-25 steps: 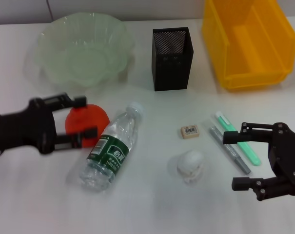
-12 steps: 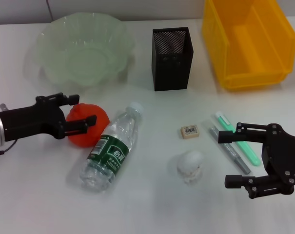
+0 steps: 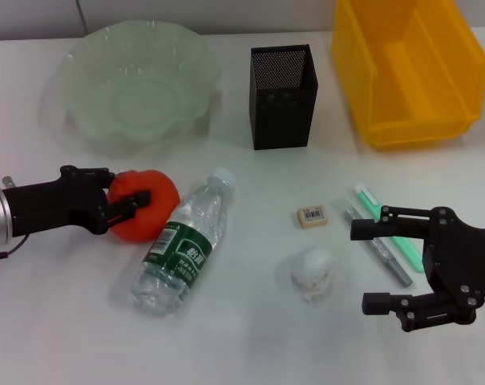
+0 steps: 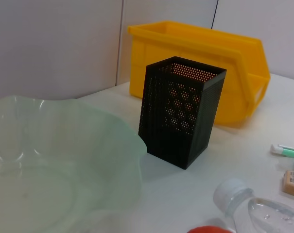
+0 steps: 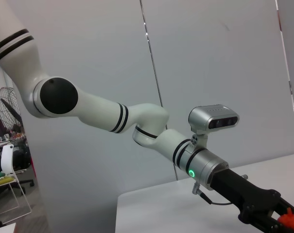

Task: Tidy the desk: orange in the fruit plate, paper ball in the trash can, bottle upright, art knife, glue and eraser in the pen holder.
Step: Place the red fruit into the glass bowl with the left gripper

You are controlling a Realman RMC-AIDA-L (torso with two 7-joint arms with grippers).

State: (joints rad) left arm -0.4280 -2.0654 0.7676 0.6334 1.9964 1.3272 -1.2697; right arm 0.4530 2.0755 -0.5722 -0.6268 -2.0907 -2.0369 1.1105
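Orange (image 3: 147,205) being clamped by left gripper (image 3: 123,201) in head view; barely showing in left wrist view. Right gripper (image 3: 371,267) being held wide beside paper ball (image 3: 313,271).

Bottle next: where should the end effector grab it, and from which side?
Grip the bottle across its labelled middle, coming down from above. It lies on its side, cap toward the pen holder, with the orange close on the robot's left, so a side approach there looks crowded.

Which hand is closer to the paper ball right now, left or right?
Right. The right hand hangs open just beside the paper ball; the left hand is across the bottle, around the orange.
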